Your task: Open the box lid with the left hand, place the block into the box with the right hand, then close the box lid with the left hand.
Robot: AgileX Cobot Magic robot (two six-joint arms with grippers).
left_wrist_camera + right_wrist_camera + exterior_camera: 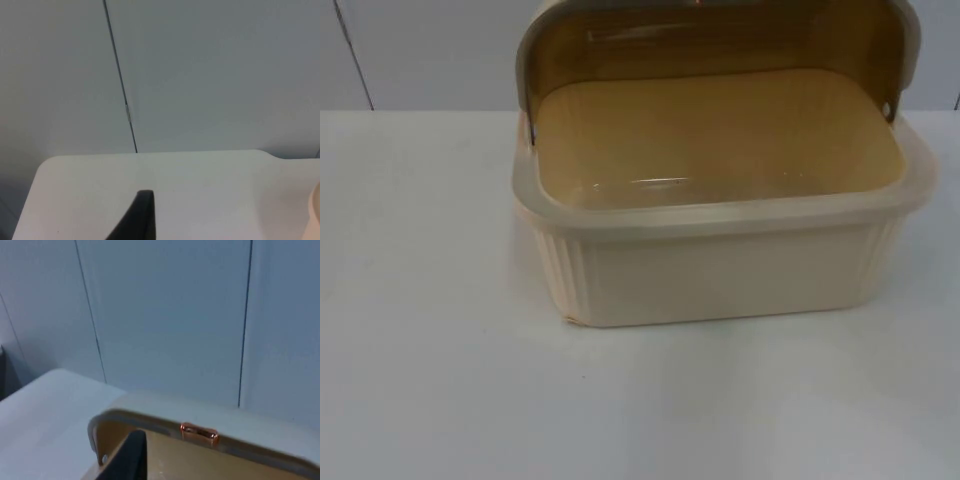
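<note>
A cream plastic box (720, 270) with ribbed side walls stands on the white table top (430, 330), set toward the far edge and close to the grey partition wall (430, 50). Its lid (720, 35) is swung up and back on 2 side pivots, so it stands behind the opening with its tinted amber inside turned toward the camera, and its grey rim arches over the box's back edge. The inside of the box shows a smooth yellowish floor (720, 140) with nothing lying on it; the block cannot be made out anywhere in these views. In the left wrist view 1 black fingertip (140, 220) of the left gripper hangs above bare table, with a sliver of the cream box (315, 215) just at the side and the partition wall with its vertical seam (120, 80) beyond; whether this gripper is apart or together I cannot tell. In the right wrist view 1 black fingertip (127, 460) of the right gripper sits just in front of the raised lid (210, 445), near a small copper-coloured clasp (199, 432) on the lid's rim; its state likewise cannot be told.
</note>
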